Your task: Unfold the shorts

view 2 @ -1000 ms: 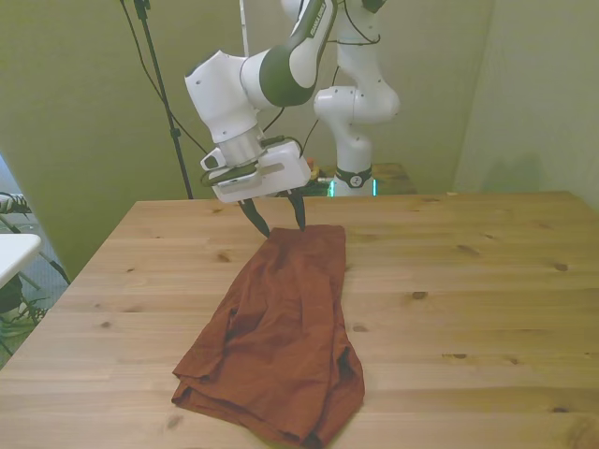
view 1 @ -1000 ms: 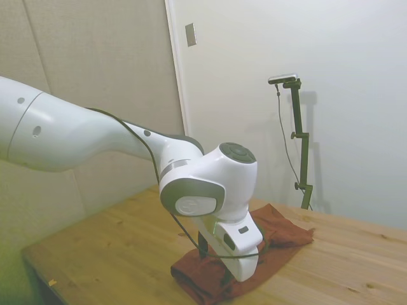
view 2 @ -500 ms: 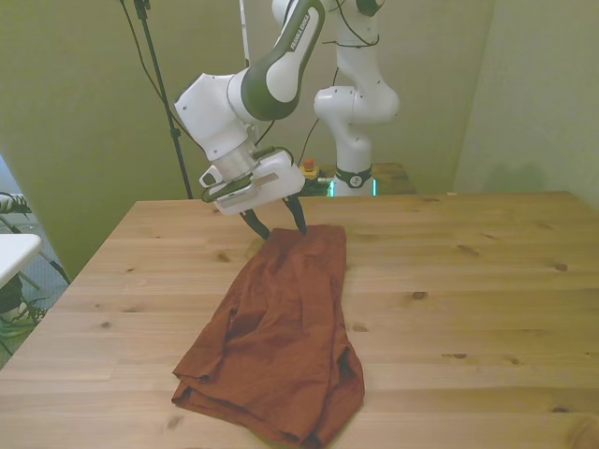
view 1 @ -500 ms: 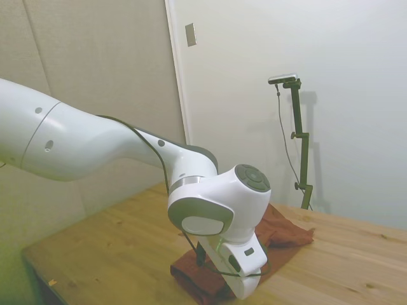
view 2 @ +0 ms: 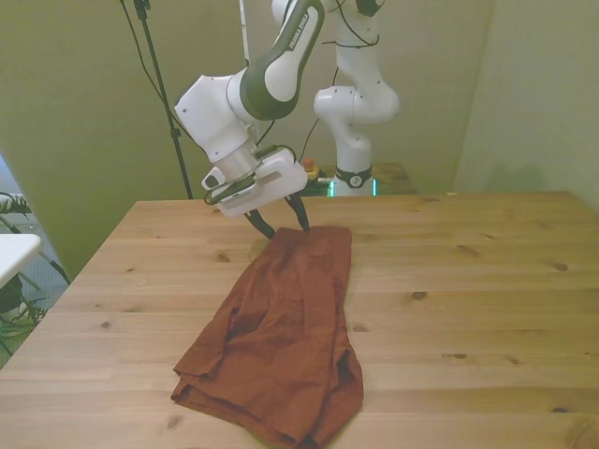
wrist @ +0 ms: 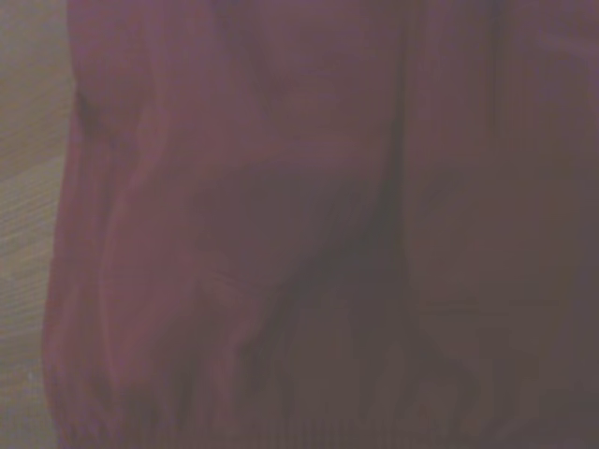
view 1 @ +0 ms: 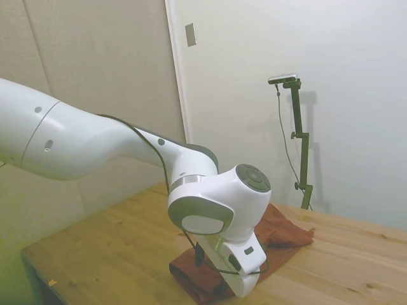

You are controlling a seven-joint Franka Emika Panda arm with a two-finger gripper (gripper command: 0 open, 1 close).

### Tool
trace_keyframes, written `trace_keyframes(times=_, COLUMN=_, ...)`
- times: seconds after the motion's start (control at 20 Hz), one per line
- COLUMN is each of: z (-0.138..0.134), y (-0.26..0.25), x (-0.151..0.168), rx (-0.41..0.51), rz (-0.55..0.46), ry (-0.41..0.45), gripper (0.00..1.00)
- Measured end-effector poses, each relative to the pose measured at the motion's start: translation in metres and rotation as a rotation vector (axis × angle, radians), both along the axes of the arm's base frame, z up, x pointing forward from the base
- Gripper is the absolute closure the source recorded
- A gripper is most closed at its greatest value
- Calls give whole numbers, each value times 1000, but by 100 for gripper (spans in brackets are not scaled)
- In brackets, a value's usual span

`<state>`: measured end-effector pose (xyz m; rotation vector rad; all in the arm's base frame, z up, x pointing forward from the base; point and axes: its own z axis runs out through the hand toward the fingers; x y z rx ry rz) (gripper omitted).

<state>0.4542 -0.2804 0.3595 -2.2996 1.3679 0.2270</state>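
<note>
The rust-brown shorts (view 2: 285, 327) lie folded and crumpled on the wooden table (view 2: 468, 281), stretching from its middle toward the near edge. My gripper (view 2: 284, 224) is at the far end of the shorts, tilted, with its two dark fingers (view 2: 302, 215) spread apart at the fabric's far edge, so it is open. I cannot tell whether the tips touch the cloth. In the side view the white wrist hides most of the gripper, and the shorts (view 1: 287, 232) show behind and below it. The shorts (wrist: 309, 224) fill the wrist view as blurred reddish fabric.
The table (view 1: 108, 248) has bare wood on both sides of the shorts. The robot's base (view 2: 354, 140) stands behind the far edge. A strip of wood (wrist: 28, 206) shows beside the fabric in the wrist view.
The arm came down and tilted toward the far end of the shorts. That far edge has shifted slightly toward the front view's right. The fingers stay spread.
</note>
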Motion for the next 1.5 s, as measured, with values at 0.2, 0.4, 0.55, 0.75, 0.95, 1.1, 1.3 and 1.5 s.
trace_keyframes(times=0.2, z=0, y=0, x=0, rx=0, rz=0, ry=0, gripper=100)
trace_keyframes(times=0.4, z=0, y=0, x=0, rx=0, rz=0, ry=0, gripper=100)
trace_keyframes(times=0.55, z=0, y=0, x=0, rx=0, rz=0, ry=0, gripper=100)
trace_keyframes(times=0.75, z=1, y=0, x=0, rx=-1, rz=1, ry=-2, gripper=100)
trace_keyframes(times=0.95, z=3, y=2, x=0, rx=-7, rz=10, ry=-1, gripper=100)
trace_keyframes(times=1.1, z=6, y=2, x=0, rx=-26, rz=28, ry=4, gripper=100)
trace_keyframes(times=1.3, z=19, y=17, x=3, rx=-124, rz=147, ry=38, gripper=100)
trace_keyframes(times=1.5, z=41, y=53, x=11, rx=-211, rz=292, ry=49, gripper=100)
